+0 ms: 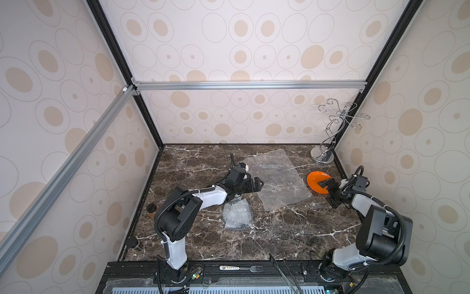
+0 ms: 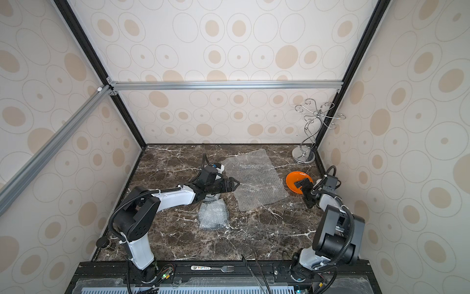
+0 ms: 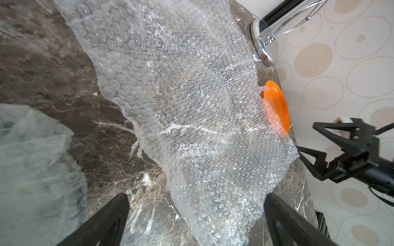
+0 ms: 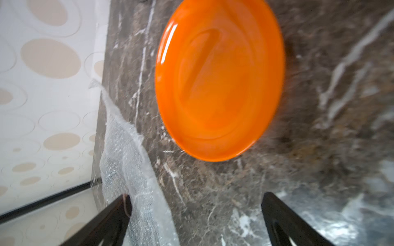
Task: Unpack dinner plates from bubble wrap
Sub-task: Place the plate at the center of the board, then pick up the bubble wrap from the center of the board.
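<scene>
On the marble table (image 1: 203,241), a crumpled bundle of bubble wrap (image 1: 237,215) lies just left of centre in both top views, with something dark showing through its lower edge. Just above it the left gripper (image 1: 255,184) hangs at the left edge of a flat sheet (image 1: 276,178) of wrap. In the left wrist view its jaws stand wide apart with nothing clamped and the sheet spread out beyond them. Right of the sheet, near the right wall, the orange plate (image 1: 314,181) rests bare on the table. The right gripper (image 1: 328,193) overlaps its right rim in the top views. The blurred right wrist view shows that gripper (image 4: 196,198) spread wide and released, the plate (image 4: 219,85) lying ahead of its fingertips. A chrome stand (image 1: 322,157) occupies the upper right corner.
</scene>
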Action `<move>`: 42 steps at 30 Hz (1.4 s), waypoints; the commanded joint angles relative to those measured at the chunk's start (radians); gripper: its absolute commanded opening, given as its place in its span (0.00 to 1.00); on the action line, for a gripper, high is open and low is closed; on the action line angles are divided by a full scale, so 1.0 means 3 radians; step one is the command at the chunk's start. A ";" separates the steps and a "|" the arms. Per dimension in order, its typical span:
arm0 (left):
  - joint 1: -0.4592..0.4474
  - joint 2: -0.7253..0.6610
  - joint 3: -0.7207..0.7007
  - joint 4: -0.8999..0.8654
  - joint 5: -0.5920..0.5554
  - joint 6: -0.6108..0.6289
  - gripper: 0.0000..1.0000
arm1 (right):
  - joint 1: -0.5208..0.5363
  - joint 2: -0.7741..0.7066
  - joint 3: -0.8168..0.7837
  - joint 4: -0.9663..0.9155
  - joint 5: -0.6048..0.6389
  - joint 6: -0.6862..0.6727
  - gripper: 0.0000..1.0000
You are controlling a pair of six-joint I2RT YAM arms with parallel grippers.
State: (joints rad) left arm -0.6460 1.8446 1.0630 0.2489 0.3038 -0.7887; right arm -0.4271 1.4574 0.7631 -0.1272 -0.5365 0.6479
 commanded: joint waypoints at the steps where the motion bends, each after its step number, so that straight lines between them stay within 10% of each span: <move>1: -0.0026 0.0068 0.0199 -0.0099 -0.0076 0.0020 1.00 | 0.0048 -0.0272 -0.0068 -0.0030 -0.0119 -0.0175 0.98; 15: -0.0075 0.0228 0.0426 -0.0490 -0.0335 0.0006 1.00 | 0.0058 -0.0106 -0.0090 0.0557 -0.1250 -0.0105 0.99; 28: -0.0104 0.0503 0.0691 -0.0619 -0.0333 0.0047 1.00 | 0.0232 -0.0456 0.0136 -0.0777 -0.0538 -0.0926 0.99; 42: -0.0109 0.0718 0.0877 -0.0671 -0.0353 0.0102 0.79 | 0.0212 -0.1009 -0.0281 -0.0384 -0.0397 -0.0953 0.99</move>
State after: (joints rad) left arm -0.6731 2.0430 1.2858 0.0650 0.2138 -0.7780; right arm -0.3603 1.1961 0.7101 -0.2932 -0.6670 0.3759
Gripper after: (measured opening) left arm 0.803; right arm 0.986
